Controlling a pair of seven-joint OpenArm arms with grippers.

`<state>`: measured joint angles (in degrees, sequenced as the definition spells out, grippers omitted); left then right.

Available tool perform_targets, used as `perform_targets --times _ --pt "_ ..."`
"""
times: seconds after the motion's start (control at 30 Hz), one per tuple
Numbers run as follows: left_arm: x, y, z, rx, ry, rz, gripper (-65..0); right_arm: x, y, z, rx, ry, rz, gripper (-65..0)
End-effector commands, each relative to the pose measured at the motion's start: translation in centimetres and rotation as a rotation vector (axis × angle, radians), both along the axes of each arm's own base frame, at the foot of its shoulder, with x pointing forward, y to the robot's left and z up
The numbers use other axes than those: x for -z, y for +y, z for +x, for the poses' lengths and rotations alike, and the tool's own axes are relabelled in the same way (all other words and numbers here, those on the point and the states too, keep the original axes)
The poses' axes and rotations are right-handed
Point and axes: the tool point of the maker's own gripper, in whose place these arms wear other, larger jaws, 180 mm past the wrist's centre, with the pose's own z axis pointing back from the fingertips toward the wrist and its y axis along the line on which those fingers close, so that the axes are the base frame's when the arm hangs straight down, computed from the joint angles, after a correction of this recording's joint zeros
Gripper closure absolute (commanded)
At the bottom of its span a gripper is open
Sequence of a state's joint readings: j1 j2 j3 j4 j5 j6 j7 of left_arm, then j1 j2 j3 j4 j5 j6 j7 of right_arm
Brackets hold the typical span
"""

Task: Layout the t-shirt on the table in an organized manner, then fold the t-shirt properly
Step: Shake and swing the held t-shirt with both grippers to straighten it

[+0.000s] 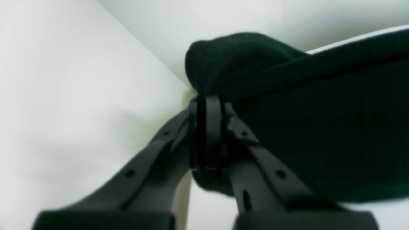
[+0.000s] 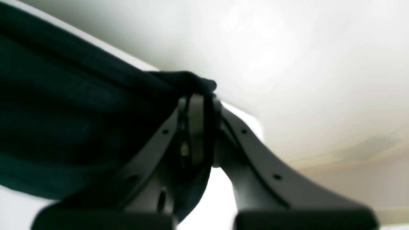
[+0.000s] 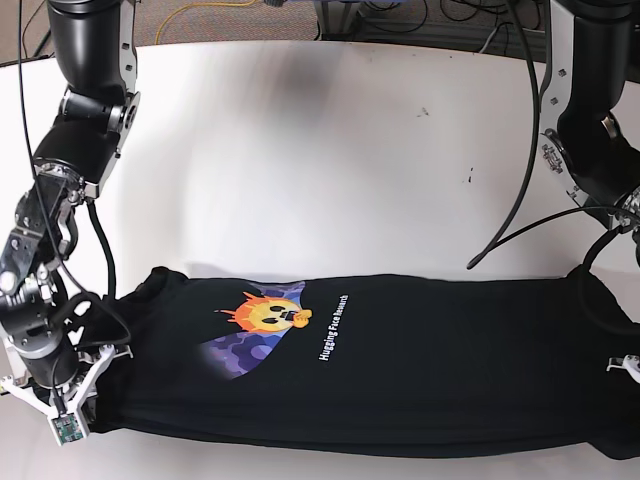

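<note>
The black t-shirt (image 3: 400, 350) is stretched sideways along the near edge of the white table (image 3: 330, 150), its colourful graphic (image 3: 270, 315) and white lettering (image 3: 333, 330) facing up. My right gripper (image 2: 196, 95) is shut on a bunch of the cloth (image 2: 80, 111) at the shirt's left end in the base view, where its arm (image 3: 50, 370) stands. My left gripper (image 1: 209, 99) is shut on the cloth (image 1: 319, 127) at the other end. In the base view that end runs to the right frame edge, and the left gripper there is mostly cut off.
The far half of the table carries two small dark marks (image 3: 424, 111) (image 3: 467, 179). A black cable (image 3: 520, 200) hangs from the left arm (image 3: 590, 120) over the table's right side. More cables (image 3: 470, 15) lie on the floor beyond the far edge.
</note>
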<state>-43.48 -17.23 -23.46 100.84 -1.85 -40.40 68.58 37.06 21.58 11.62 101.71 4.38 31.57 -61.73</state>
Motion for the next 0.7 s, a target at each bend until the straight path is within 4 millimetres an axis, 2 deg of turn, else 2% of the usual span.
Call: perform_targets --times 0.0,0.13,0.2,0.27,0.3,0.37,0.4,0.43,0.47,0.57,0.67 --pt "-3.6 -0.6 0.8 0.025 -0.11 0.0 0.0 -4.0 -0.4 1.6 0.005 -0.077 -0.018 0.0" --pt "-6.1 -0.4 1.6 0.034 -0.163 -0.019 0.0 -6.8 -0.3 3.0 0.0 -0.11 -0.007 0.0" --pt "-8.2 -0.2 1.8 0.035 -0.2 -0.029 0.0 -8.7 -0.6 3.7 0.005 -0.133 0.007 0.0" --pt "-10.6 -0.1 1.9 0.039 -0.248 -0.039 0.0 -10.8 -1.0 4.4 0.008 -0.155 0.017 0.0" --pt "-12.3 0.0 1.8 0.04 -0.28 -0.043 0.0 -12.4 -1.1 4.8 0.008 -0.173 0.015 0.0" --pt "-14.3 0.1 1.8 0.045 -0.317 -0.053 0.0 -14.5 -1.0 5.2 0.005 -0.194 0.011 0.0" --pt "-16.4 0.2 1.7 0.048 -0.353 -0.057 0.0 -16.2 -1.4 5.3 0.011 -0.211 0.002 0.0" --pt "-17.0 0.3 1.6 0.049 -0.362 -0.057 0.0 -16.7 -1.5 5.3 0.013 -0.216 -0.002 0.0" --pt "-19.1 0.4 1.5 0.053 -0.389 -0.049 0.0 -18.5 -1.6 5.3 0.01 -0.238 -0.005 0.0" --pt "-22.8 0.0 1.1 0.073 -0.434 -0.034 0.0 -21.5 -1.5 5.2 0.01 -0.277 -0.017 0.0" --pt "-25.5 -0.2 0.6 0.085 -0.477 -0.036 0.0 -24.0 -1.6 4.5 0.012 -0.325 -0.02 0.0"
